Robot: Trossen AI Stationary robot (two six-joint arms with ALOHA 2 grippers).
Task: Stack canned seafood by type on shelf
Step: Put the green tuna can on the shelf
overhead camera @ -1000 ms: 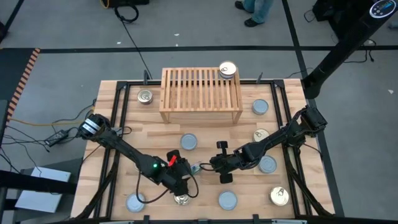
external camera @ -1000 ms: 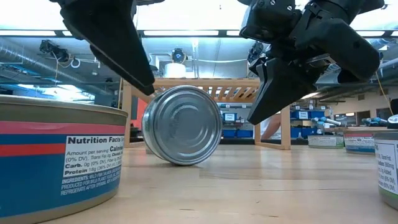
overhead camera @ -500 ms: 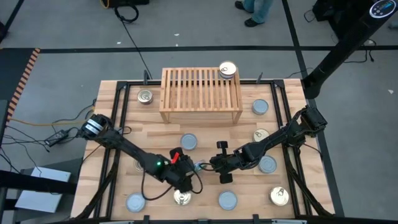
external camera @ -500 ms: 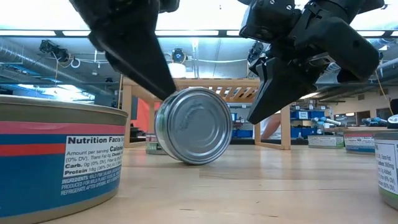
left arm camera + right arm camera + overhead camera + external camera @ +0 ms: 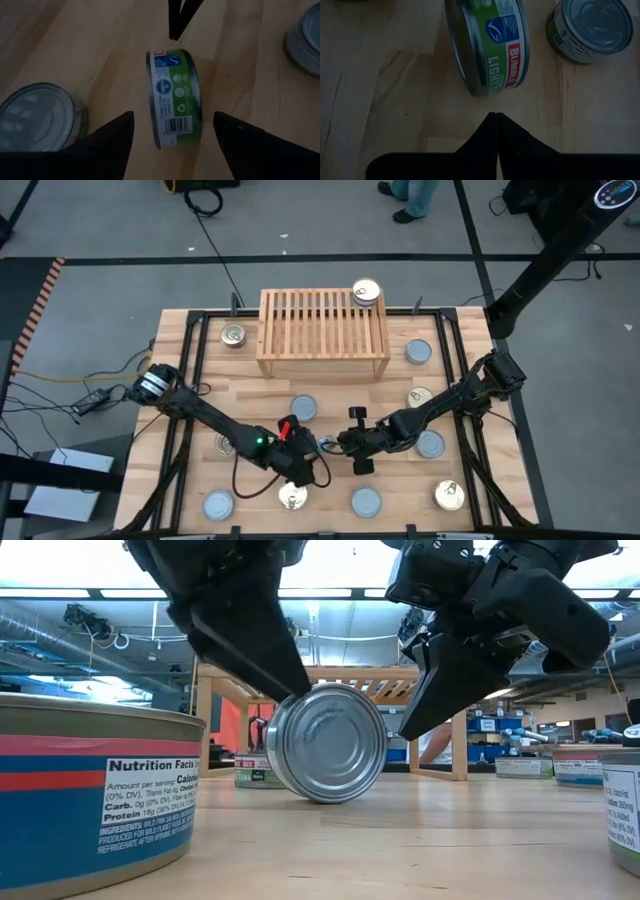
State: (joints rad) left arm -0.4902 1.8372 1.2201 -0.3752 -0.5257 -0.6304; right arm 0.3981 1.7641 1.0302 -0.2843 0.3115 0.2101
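A big workshop hall with ducts and strip lights overhead stretches behind the plank table (image 5: 200,380), and someone's feet show at its far edge. On the table stands the wooden shelf (image 5: 322,330), its slatted top bearing one golden-lidded tin (image 5: 367,292) at the far right corner. The other tins lie scattered flat on the planks, well apart.

One tin differs: the green-labelled tin (image 5: 173,97) stands on its rim near the middle of the table, rolled up like a wheel, its ribbed silver end (image 5: 327,743) facing the low camera. The left gripper (image 5: 172,132) hovers over it with jaws spread wide, one finger to each side and neither touching. The right gripper (image 5: 496,120) sits just beside the tin's curved wall with its fingers pressed together into a point, holding nothing.

I'd judge this tin stiff, fairly dense for its size, and slick on the metal. On edge it will roll at a nudge, so the sound grip is across the two flat ends, with the closed right fingers as a stop.

Its label reads "BUMBLE" and "LIGHT" in part, with a blue fish mark and a barcode. A closer red and blue tin (image 5: 95,800) shows "Nutrition Facts", "Calories" and an ingredients line too small to read.
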